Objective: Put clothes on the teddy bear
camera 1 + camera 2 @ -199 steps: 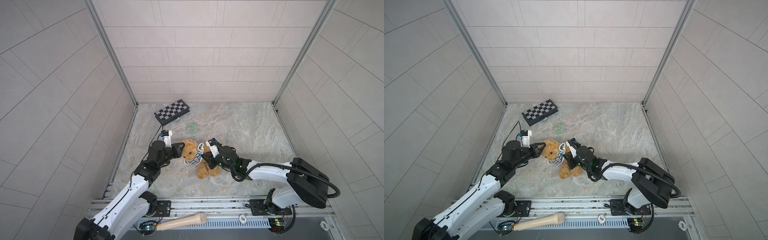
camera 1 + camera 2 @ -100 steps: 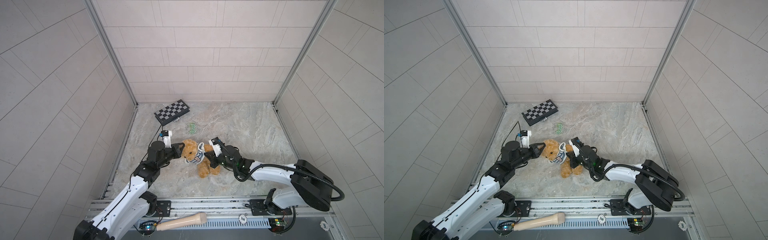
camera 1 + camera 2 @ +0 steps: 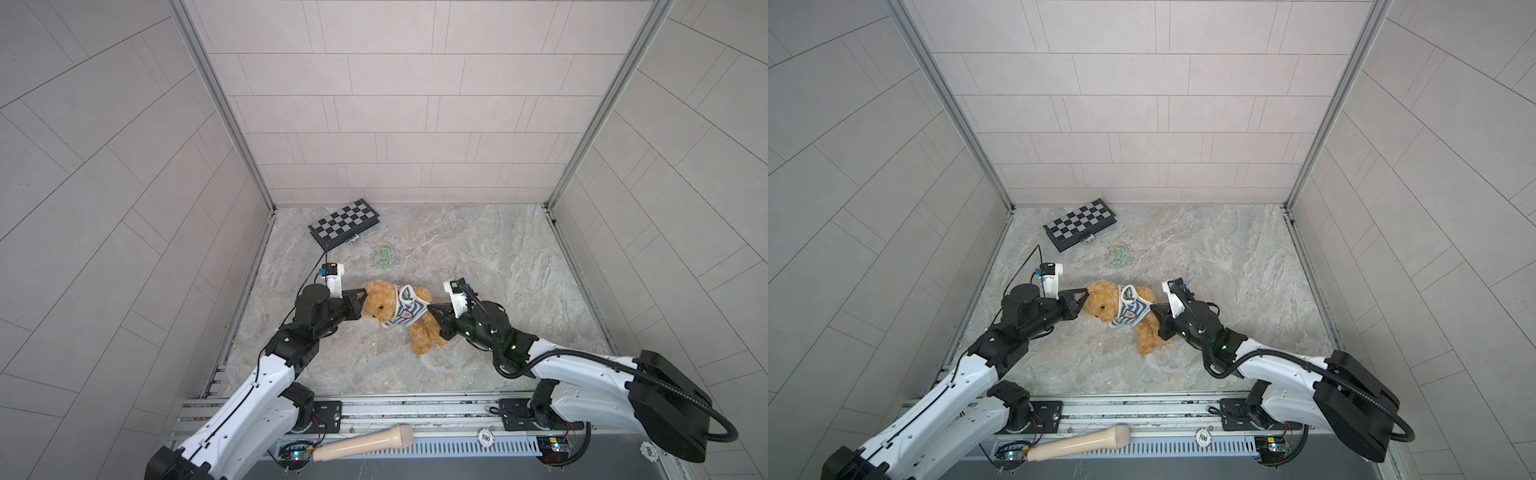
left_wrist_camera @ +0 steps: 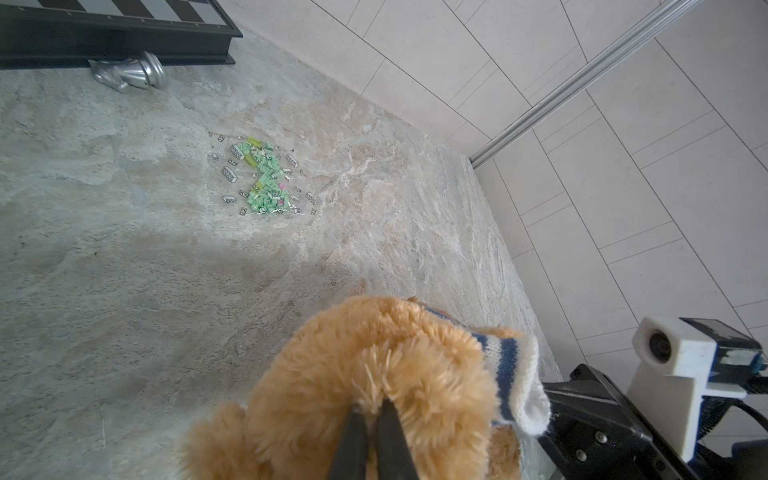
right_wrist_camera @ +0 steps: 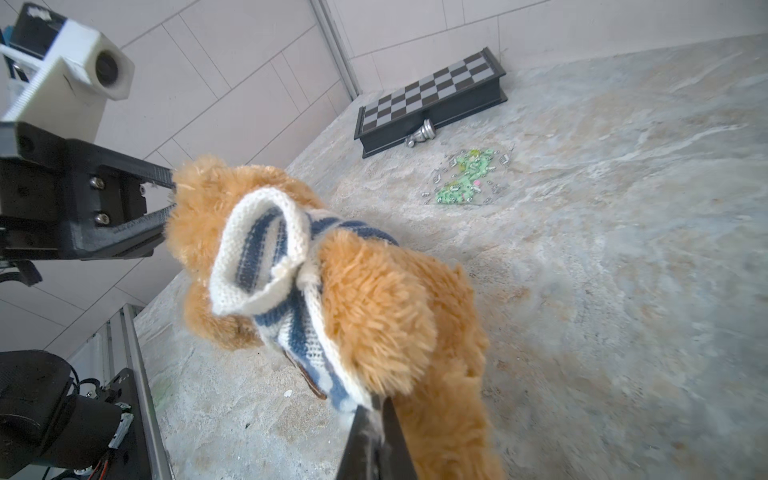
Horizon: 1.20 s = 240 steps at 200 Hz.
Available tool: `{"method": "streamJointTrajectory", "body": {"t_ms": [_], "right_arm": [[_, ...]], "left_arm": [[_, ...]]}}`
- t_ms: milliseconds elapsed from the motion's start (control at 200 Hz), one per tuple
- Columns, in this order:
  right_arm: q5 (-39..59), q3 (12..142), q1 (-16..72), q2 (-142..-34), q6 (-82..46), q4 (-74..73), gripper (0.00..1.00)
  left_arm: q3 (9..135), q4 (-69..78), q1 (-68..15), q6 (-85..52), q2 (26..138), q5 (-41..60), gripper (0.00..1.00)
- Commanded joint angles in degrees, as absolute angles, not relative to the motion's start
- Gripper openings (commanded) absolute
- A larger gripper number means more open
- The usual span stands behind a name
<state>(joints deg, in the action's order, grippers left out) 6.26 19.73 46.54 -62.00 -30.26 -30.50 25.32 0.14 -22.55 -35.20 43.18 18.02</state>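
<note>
1. A smooth, rounded wooden handle [image 3: 361, 442] lies on the ribbed metal rail.
2. Mid-desk [image 3: 498, 270], on veined stone, the fluffy golden teddy bear [image 3: 380, 302] sits between both arms. The left fingers [image 4: 387, 417] are clenched in its head fur. The right fingers [image 5: 394, 432] pinch the hem of its knitted blue-and-cream striped sweater [image 3: 405, 312].
3. Beyond is a clear packet of tiny green bricks [image 3: 383, 255].
4. Farthest is a boxy chessboard [image 3: 344, 222], with a silver knight [image 4: 129, 77] toppled beside it.

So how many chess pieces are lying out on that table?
1: a silver knight lying on its side, close beside the closed chessboard, on the side facing the robot. More may be hidden inside or behind the board.
</note>
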Motion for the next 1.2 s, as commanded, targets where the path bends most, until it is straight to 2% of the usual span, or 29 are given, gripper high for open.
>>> {"method": "streamJointTrajectory", "body": {"t_ms": [0, 155, 305, 476, 611, 871, 1006, 1196], "right_arm": [[1.8, 18.9, 46.0, -55.6, -31.6, -29.9, 0.00], [-2.9, 16.9, 45.9, -48.5, -31.4, -27.5, 0.00], [-5.1, 16.4, 45.7, -48.0, -33.1, -25.7, 0.00], [-3.4, 14.3, 42.4, -46.5, -36.9, -28.2, 0.00], [-3.7, 15.3, 41.7, -44.3, -36.6, -24.7, 0.00], [5.5, 19.1, 42.8, -56.1, -36.7, -30.9, 0.00], [11.6, 21.3, 43.0, -60.8, -35.1, -33.4, 0.09], [17.0, 26.3, 43.1, -60.6, -31.0, -25.7, 0.24]], "left_arm": [[24.5, 0.2, -22.3, -31.2, 41.3, 16.5, 0.00], [24.7, -1.2, -22.2, -28.6, 40.5, 17.1, 0.00], [25.2, -2.5, -22.2, -27.5, 40.9, 17.9, 0.00], [25.7, -3.6, -22.2, -26.6, 41.9, 17.9, 0.00], [25.3, -1.9, -22.2, -26.8, 41.6, 18.9, 0.00], [22.4, 12.2, -22.3, -35.3, 43.1, 26.8, 0.00], [21.6, 11.5, -22.7, -34.8, 43.6, 24.1, 0.00], [20.2, 10.3, -22.7, -34.0, 42.7, 23.2, 0.00]]}}
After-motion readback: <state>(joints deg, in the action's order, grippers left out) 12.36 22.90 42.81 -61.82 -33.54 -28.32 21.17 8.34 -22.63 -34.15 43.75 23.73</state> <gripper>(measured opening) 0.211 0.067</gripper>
